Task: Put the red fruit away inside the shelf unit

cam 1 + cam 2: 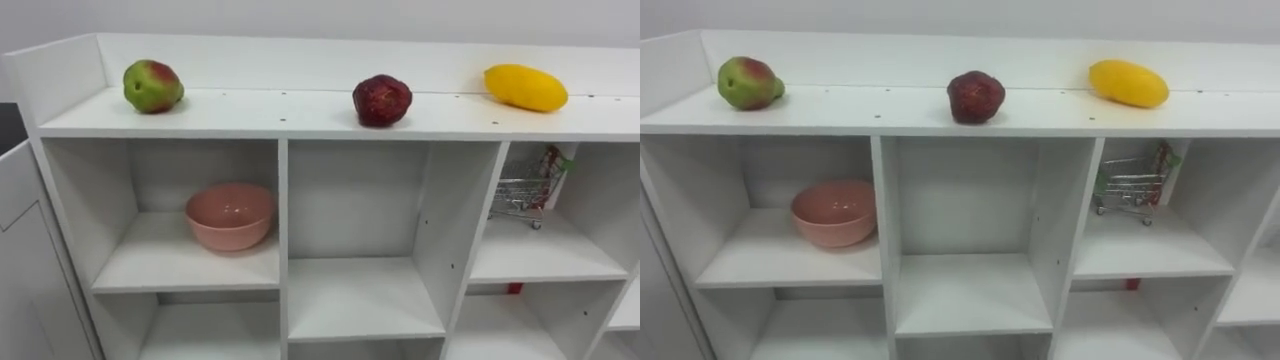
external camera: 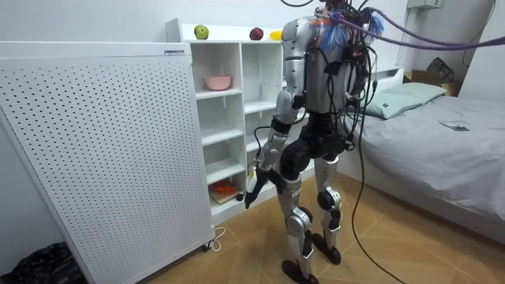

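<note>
Hand state cannot be read: the left hand (image 2: 254, 189) hangs low beside the robot's thigh, dark against the closet's lower shelves, and whether it is clenched or loose I cannot tell. The robot stands upright facing the white closet (image 1: 250, 108), close to its front.

All three fruits lie on the closet's top board, well apart from one another. The green-red fruit (image 1: 153, 86) sits at the left, near the raised side wall. The dark red fruit (image 1: 382, 100) sits above the middle column, close to the front edge. The yellow fruit (image 1: 526, 87) lies at the right, near the low back rim. The front edge is flat, with no lip.

Below, the upper left compartment holds a pink bowl (image 1: 230, 215) set toward its right divider, with bare board to its left. The middle compartment shows bare board. The right one holds a small wire cart (image 1: 522, 190) at the back.

In the room view a white pegboard panel (image 2: 95, 150) stands at the closet's left, a bed (image 2: 442, 150) lies at the right, and wooden floor (image 2: 237, 260) runs between.
</note>
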Controlling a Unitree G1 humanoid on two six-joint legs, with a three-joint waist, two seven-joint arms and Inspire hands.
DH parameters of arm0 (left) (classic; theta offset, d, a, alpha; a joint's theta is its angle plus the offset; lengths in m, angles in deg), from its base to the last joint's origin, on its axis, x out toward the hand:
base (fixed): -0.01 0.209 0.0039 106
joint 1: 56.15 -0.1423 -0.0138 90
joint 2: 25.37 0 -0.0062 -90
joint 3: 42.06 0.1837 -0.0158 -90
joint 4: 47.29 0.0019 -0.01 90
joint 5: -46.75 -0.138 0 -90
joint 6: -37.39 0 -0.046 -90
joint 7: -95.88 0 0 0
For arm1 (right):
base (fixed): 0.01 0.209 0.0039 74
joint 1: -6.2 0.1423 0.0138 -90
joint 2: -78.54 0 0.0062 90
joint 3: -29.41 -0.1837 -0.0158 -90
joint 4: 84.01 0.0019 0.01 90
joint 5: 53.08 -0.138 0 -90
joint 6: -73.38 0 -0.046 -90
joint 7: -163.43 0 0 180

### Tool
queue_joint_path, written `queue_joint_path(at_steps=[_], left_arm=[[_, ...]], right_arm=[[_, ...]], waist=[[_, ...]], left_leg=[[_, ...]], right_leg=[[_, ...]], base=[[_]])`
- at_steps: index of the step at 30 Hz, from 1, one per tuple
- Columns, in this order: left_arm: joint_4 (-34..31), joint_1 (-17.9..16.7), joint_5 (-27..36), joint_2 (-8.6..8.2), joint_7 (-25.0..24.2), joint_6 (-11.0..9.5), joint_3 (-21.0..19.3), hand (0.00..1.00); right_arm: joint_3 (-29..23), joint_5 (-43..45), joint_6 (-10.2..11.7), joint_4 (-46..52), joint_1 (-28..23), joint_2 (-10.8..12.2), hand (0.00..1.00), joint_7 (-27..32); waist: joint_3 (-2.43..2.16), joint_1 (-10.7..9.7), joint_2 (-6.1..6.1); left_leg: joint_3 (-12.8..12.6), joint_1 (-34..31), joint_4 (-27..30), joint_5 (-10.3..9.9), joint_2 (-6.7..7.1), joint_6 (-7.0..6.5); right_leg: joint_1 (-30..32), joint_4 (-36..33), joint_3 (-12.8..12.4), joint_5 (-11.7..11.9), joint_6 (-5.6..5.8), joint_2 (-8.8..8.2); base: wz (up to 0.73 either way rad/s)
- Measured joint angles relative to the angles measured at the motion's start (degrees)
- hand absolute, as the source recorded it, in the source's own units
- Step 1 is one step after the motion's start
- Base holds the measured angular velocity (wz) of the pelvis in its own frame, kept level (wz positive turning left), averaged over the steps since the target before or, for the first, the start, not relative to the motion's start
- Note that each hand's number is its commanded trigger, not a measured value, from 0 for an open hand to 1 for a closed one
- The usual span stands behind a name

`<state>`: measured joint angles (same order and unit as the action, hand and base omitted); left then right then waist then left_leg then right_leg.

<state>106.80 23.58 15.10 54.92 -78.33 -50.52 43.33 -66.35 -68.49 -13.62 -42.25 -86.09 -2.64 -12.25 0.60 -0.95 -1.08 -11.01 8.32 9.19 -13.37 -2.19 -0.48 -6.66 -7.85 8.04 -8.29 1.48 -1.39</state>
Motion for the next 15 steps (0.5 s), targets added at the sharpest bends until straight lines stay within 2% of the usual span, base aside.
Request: queue_joint_path(at_steps=[1,2,4,5,11,15], left_arm=[[0.0,0.1,0.0,0.04,0.5,-0.4,0.2,0.00],[0.0,0.3,0.0,0.04,1.0,-0.7,0.4,0.00],[-0.5,0.3,0.0,0.03,1.5,-0.8,0.4,0.00],[-1.3,0.0,-0.1,0.04,1.6,-0.8,0.5,0.00],[-1.5,-0.8,-0.3,0.04,1.7,-0.8,0.5,0.00],[-2.9,-1.8,-0.4,-0.06,1.6,-0.8,0.9,0.00]], right_arm=[[0.1,0.3,0.2,5.6,0.1,0.2,0.00,1.5],[0.7,0.5,1.3,10.2,0.3,0.1,0.00,3.2],[1.2,1.0,2.7,14.8,0.7,0.1,0.00,5.5],[1.6,2.3,2.9,17.7,0.8,0.2,0.00,6.7],[2.6,4.5,2.9,34.5,1.3,0.1,0.00,9.9],[2.7,4.5,3.8,43.3,2.1,0.1,0.00,11.9]], waist=[[0.00,0.3,-0.01],[0.00,0.7,-0.02],[-0.16,1.2,-0.18],[-0.30,1.5,-0.28],[-0.42,3.0,-0.01],[-0.48,3.1,0.02]], left_leg=[[0.0,-0.1,0.0,0.0,0.15,0.01],[0.0,-0.2,0.0,0.0,0.11,0.02],[0.0,-0.4,0.0,0.0,-0.01,0.02],[0.2,-0.7,0.1,0.0,-0.06,0.03],[0.3,-0.5,0.2,0.0,-0.03,0.03],[0.4,-0.9,0.4,0.0,-0.03,0.03]], right_leg=[[0.1,-0.1,0.0,0.0,0.00,0.06],[0.3,-0.2,-0.1,0.0,0.00,0.12],[0.5,-0.2,0.0,0.0,-0.02,0.22],[0.7,-0.2,0.1,0.0,-0.01,0.23],[0.7,-0.2,0.0,0.0,-0.01,0.20],[1.0,-0.2,0.1,0.0,-0.01,0.04]], base=[[0.00],[0.00],[0.02],[0.06],[0.01],[0.02]])
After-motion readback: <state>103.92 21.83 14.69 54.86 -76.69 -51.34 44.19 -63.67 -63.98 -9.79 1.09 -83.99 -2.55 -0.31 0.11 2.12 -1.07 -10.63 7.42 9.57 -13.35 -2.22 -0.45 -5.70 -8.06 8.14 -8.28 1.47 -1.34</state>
